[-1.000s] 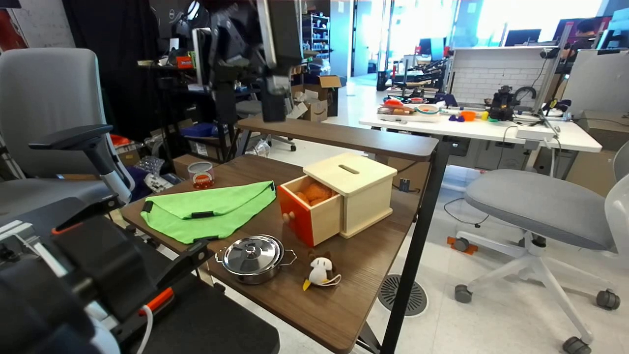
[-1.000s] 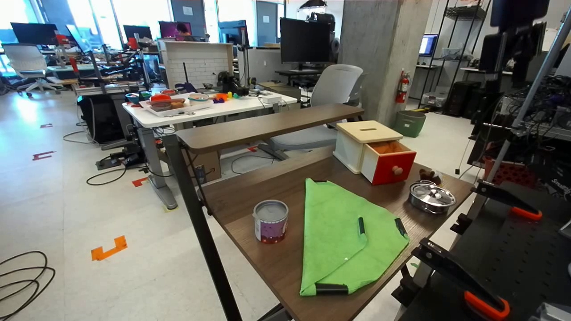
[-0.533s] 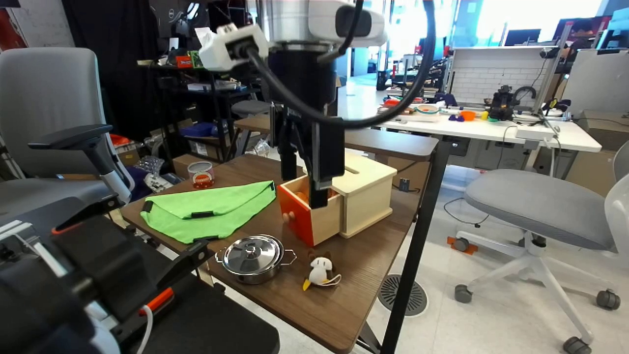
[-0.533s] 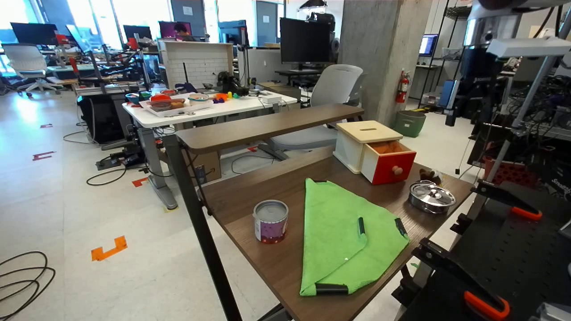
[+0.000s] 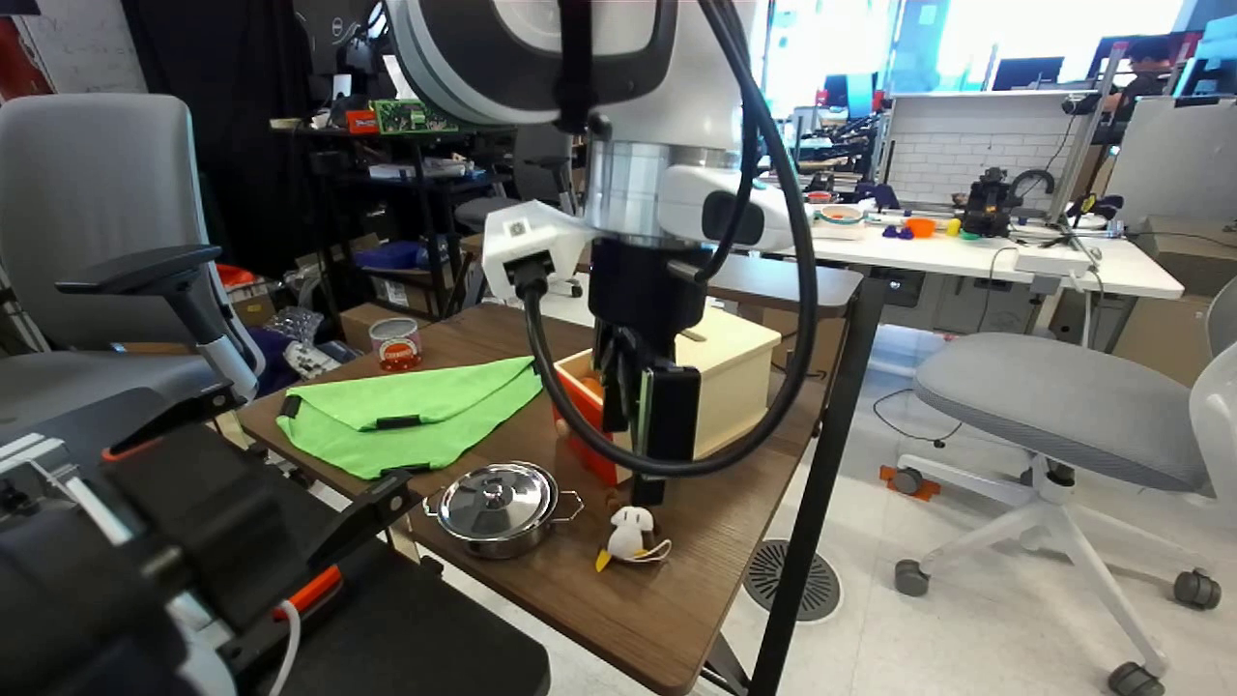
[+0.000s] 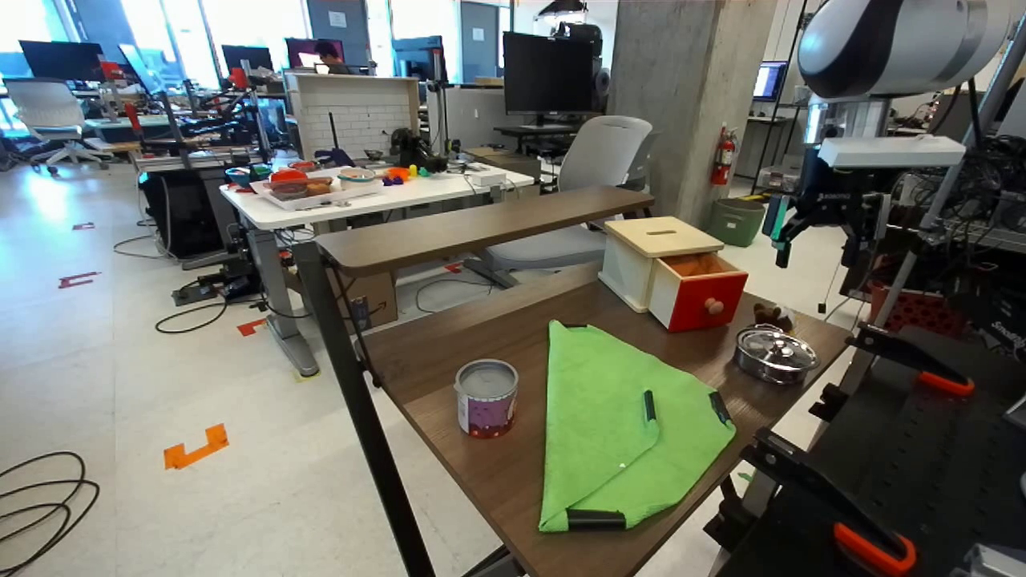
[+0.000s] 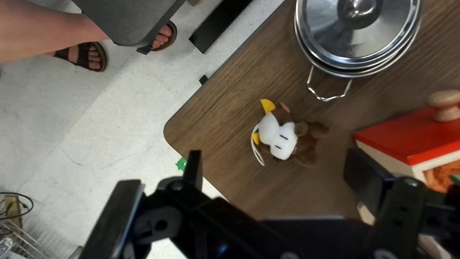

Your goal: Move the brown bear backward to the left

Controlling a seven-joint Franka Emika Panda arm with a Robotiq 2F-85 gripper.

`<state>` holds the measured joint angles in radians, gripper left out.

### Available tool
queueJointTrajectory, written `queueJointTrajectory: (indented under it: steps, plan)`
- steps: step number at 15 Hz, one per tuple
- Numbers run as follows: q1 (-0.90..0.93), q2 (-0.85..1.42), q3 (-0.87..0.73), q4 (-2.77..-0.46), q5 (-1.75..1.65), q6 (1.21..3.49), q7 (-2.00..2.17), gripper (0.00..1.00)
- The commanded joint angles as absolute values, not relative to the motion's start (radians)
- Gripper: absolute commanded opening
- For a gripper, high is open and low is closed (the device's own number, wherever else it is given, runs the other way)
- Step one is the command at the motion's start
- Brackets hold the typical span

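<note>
The brown bear is a tiny soft toy with white patches and yellow tips, lying on the brown table near a corner. It also shows in both exterior views, partly hidden behind the pot in the latter. My gripper is open and empty, its fingers spread wide. In the wrist view the bear lies ahead of the gap between the fingertips. In the exterior views my gripper hangs above the table over the bear's area, apart from it.
A lidded metal pot stands beside the bear. A pale wooden box has its drawer with a red front pulled out, close to one finger in the wrist view. A green cloth and a can lie farther off. The table edge is near.
My gripper has come down from high above the table toward the bear, moving right in an exterior view. The bear, pot and box have not moved.
</note>
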<state>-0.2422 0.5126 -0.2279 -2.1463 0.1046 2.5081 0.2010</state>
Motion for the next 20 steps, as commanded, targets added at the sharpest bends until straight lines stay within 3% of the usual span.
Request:
queueJointTrajectory:
  steps: [1, 15, 16, 17, 20]
  plan:
    - [-0.244, 0.598, -0.244, -2.081, 0.119, 2.511, 0.249, 1.0]
    - [-0.249, 0.776, -0.217, -1.961, 0.237, 2.501, 0.382, 1.0]
    - [-0.244, 0.788, -0.22, -1.95, 0.238, 2.497, 0.388, 0.75]
    - [-0.238, 0.798, -0.225, -1.942, 0.235, 2.499, 0.398, 0.74]
    - [-0.234, 0.812, -0.23, -1.923, 0.23, 2.495, 0.413, 0.49]
